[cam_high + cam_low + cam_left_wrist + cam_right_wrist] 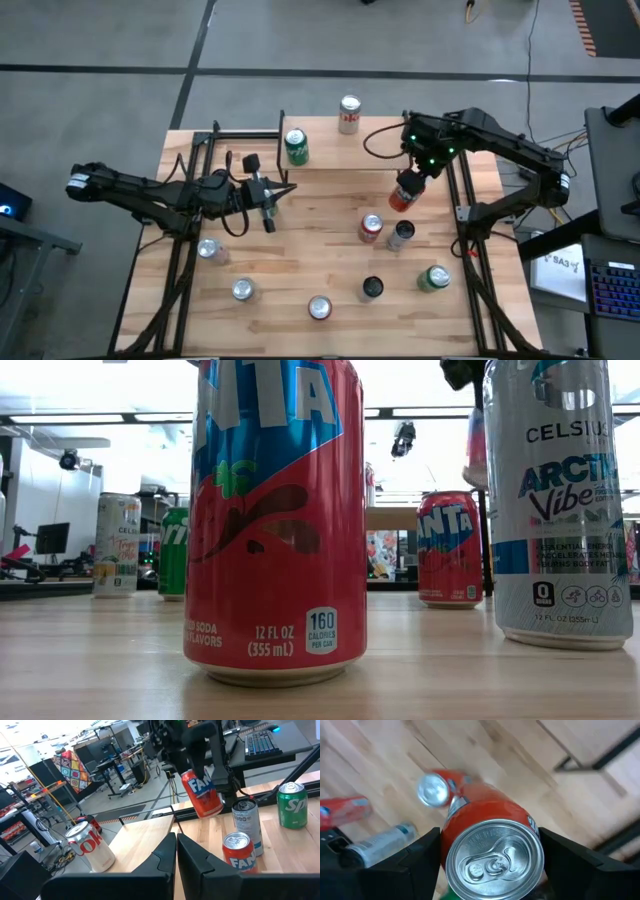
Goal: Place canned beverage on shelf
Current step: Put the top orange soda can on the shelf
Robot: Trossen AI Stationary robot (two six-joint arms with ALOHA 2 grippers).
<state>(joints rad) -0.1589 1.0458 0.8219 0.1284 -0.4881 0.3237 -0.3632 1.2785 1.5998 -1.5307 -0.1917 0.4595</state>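
My right gripper (410,182) is shut on a red Fanta can (403,192), held in the air over the table's right half, in front of the shelf (340,158). The left wrist view shows that can (202,795) tilted under the dark fingers. On the shelf's light wood top stand a green Sprite can (296,147) and a white can (349,114), each on its base. My left gripper (272,200) waits shut and level above the table's left middle, touching nothing. My right gripper pinches the red can's side wall just below the top rim (449,842) between its two fingers (422,862), one on each side. The fingers come slanting down from above. The can hangs below them, tilted and clear of the table.
On the table under the held can stand another red Fanta can (371,228) and a silver Celsius can (400,235). A dark-topped can (372,288) and a green can (433,278) stand nearer the front right. Silver-topped cans (243,290) stand front left. Black frame bars (245,130) lie left of the shelf.
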